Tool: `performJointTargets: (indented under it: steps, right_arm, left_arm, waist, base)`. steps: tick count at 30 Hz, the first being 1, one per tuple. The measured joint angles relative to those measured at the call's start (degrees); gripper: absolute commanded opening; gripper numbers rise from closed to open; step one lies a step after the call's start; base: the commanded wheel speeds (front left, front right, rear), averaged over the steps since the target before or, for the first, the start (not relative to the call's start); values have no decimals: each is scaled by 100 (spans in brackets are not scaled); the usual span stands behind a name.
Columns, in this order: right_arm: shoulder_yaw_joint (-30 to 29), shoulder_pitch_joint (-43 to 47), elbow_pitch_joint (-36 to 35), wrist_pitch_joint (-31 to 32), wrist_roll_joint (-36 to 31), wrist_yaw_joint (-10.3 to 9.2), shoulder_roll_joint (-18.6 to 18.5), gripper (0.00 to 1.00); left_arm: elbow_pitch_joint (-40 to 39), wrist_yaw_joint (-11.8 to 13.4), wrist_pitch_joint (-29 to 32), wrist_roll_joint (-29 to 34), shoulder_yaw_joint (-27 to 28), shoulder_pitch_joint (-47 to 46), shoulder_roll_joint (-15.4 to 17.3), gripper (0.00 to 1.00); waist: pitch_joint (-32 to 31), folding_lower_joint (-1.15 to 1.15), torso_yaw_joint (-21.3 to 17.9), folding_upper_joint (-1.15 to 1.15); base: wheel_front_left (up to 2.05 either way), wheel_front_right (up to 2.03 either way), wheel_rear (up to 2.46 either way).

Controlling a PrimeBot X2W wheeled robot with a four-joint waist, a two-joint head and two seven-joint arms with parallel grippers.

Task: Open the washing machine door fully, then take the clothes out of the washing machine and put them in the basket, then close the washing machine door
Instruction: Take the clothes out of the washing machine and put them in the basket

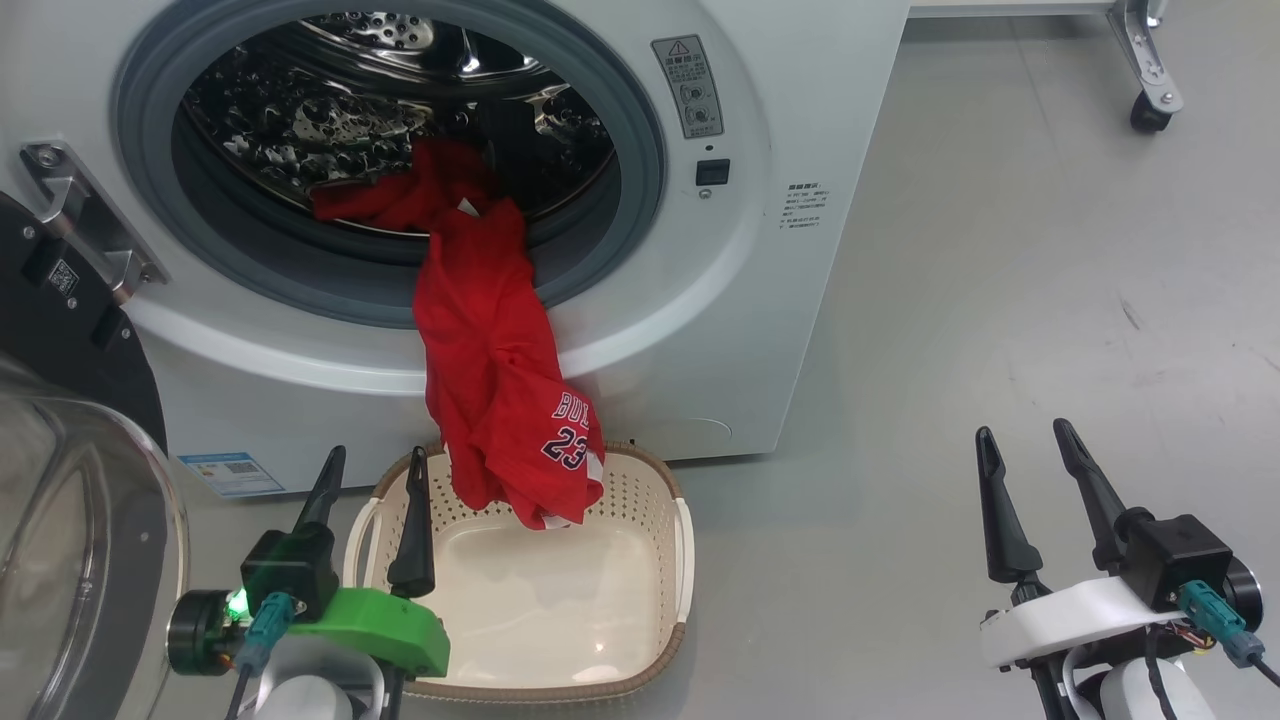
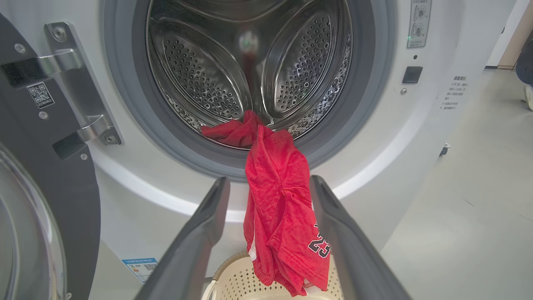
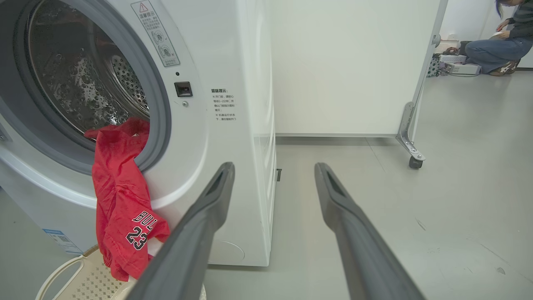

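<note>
Where its round opening gapes, the washing machine (image 1: 700, 330) shows a grey rubber ring and a perforated steel drum. Its glossy black door (image 1: 50, 330) stands wide open to the robot's left on a metal hinge, with the clear bulging window low at the left edge of the head view. The red jersey (image 1: 490, 350) lies partly in the drum. The rest spills over the rubber ring and hangs down the white front, "23" facing out, with its lower hem inside the cream basket (image 1: 655, 490); whether the cloth touches the basket's bottom is hard to tell. The basket sits on the grey floor at the machine's foot. The left gripper (image 1: 378, 460) hovers over the basket's left side near the hanging jersey, its fingers spread wide and empty. The right gripper (image 1: 1024, 432) is well apart to the right above the floor, likewise spread wide and holding nothing.
</note>
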Motion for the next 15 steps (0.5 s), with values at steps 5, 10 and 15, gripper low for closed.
performJointTargets:
  steps: [5, 10, 15]
  right_arm:
    - [5, 8, -9, 0, -26, -1, 0, 100]
    - [8, 11, -31, 0, -26, -4, 0, 100]
    - [9, 12, -43, 0, -26, -4, 0, 100]
  left_arm:
    - [-96, 48, 1, 0, -4, 92, 3, 100]
    - [-178, 59, 11, 0, -5, 132, 4, 100]
    - [-242, 75, 66, 1, -13, 189, 8, 100]
  waist:
    - [-10, 0, -5, 0]
    - [-3, 0, -12, 0]
    - [12, 0, -19, 0]
  base:
    - [0, 0, 0]
    - [0, 0, 0]
    - [0, 0, 0]
